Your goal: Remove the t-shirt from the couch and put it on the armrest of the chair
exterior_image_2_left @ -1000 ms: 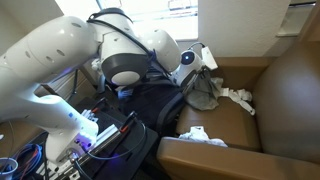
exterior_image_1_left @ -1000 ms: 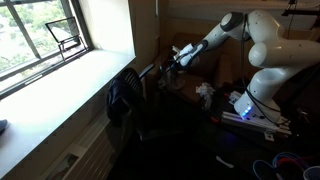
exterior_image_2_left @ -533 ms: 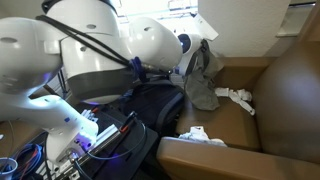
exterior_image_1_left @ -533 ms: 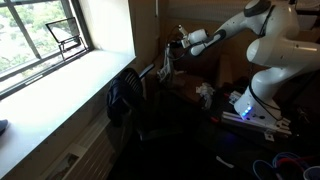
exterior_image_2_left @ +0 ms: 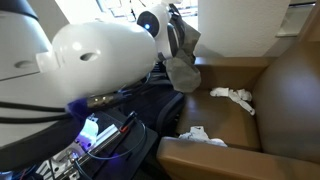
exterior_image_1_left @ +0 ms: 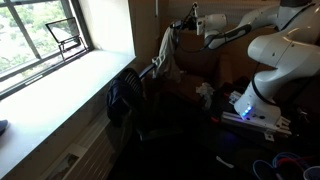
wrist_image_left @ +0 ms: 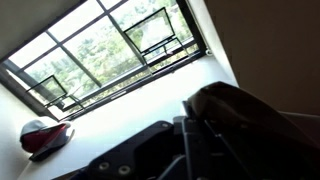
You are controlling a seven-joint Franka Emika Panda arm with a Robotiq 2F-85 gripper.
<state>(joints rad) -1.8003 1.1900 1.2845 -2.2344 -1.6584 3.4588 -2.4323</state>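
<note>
A grey t-shirt (exterior_image_1_left: 166, 55) hangs from my gripper (exterior_image_1_left: 193, 22), lifted well above the brown couch (exterior_image_2_left: 260, 110). In an exterior view the t-shirt (exterior_image_2_left: 181, 55) dangles in front of the window wall, clear of the seat. In the wrist view dark cloth (wrist_image_left: 250, 125) sits bunched between the jaws (wrist_image_left: 195, 125), which are shut on it. The dark chair (exterior_image_1_left: 128, 95) stands below the window, with its armrest (exterior_image_1_left: 150, 70) under the hanging shirt.
White crumpled cloths (exterior_image_2_left: 233, 96) lie on the couch seat and another (exterior_image_2_left: 198, 134) beside its near arm. The bright window sill (exterior_image_1_left: 60, 85) runs along the wall. Cables lie by the robot base.
My gripper has risen with the t-shirt, pulling it up off the couch so it now hangs free in the air.
</note>
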